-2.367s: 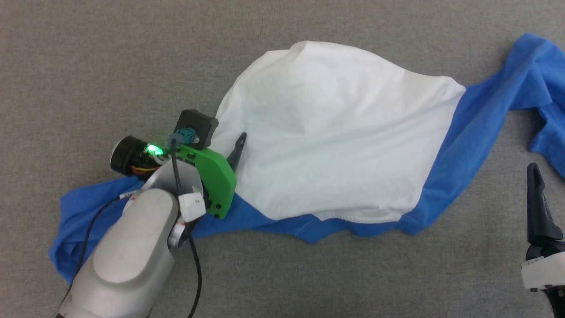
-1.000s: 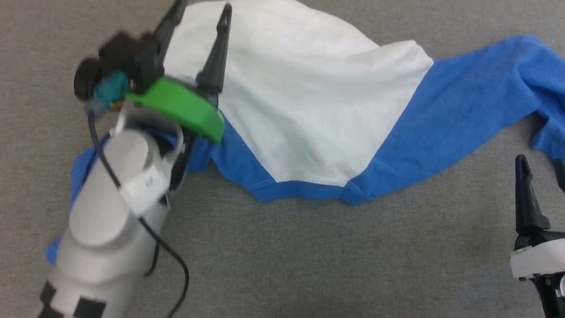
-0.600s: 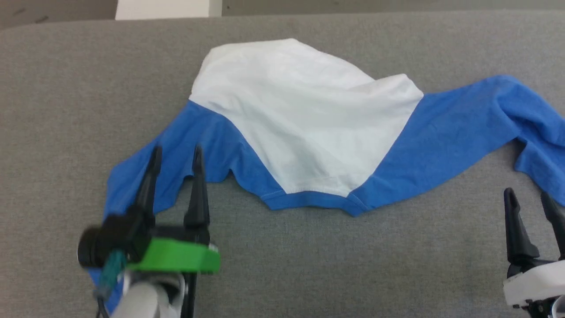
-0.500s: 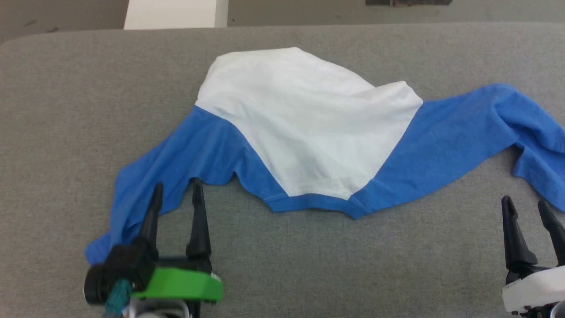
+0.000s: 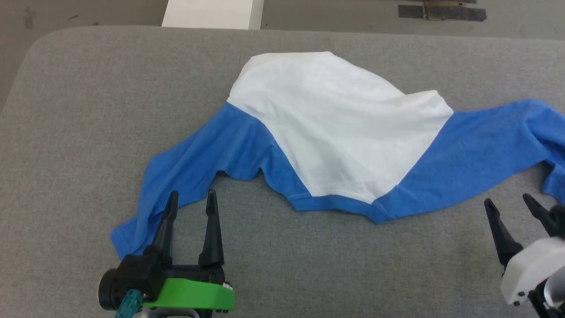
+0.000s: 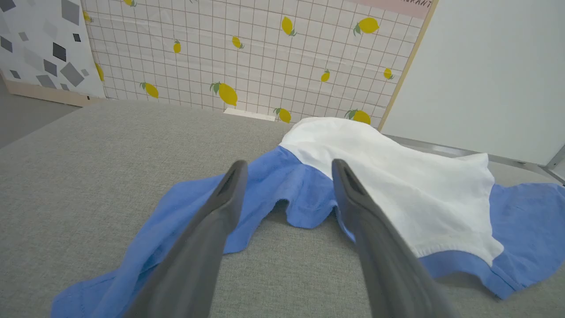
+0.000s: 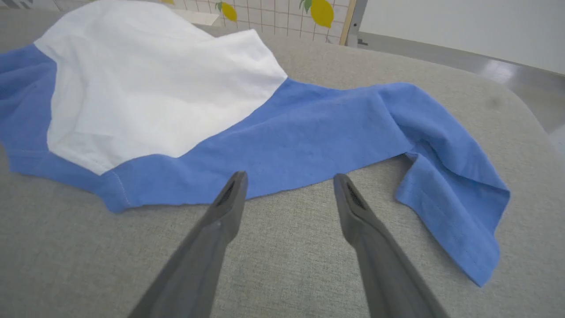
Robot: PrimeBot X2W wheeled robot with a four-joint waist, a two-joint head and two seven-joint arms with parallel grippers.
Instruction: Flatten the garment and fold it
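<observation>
The garment (image 5: 340,128) lies spread on the grey padded table (image 5: 88,110), white body in the middle, blue neckband toward me, a blue sleeve running out to each side. My left gripper (image 5: 192,198) stands open just short of the left sleeve (image 5: 194,163), nothing between its fingers; the left wrist view shows the sleeve (image 6: 185,221) under and beyond that gripper (image 6: 286,168). My right gripper (image 5: 507,204) is open at the lower right, near the right sleeve (image 5: 485,150). In the right wrist view that gripper (image 7: 288,179) hovers over bare table before the sleeve (image 7: 335,128), whose cuff end (image 7: 459,207) is folded back.
The table's rounded far-left corner (image 5: 39,39) and far edge show, with floor and a white panel (image 5: 212,13) beyond. A lemon-print screen (image 6: 247,57) stands behind the table. Bare grey surface lies along the near side between the two grippers.
My left arm has come off the white body and drawn back to the near-left edge, open. The head camera has tilted up, so the table's far edge now shows.
</observation>
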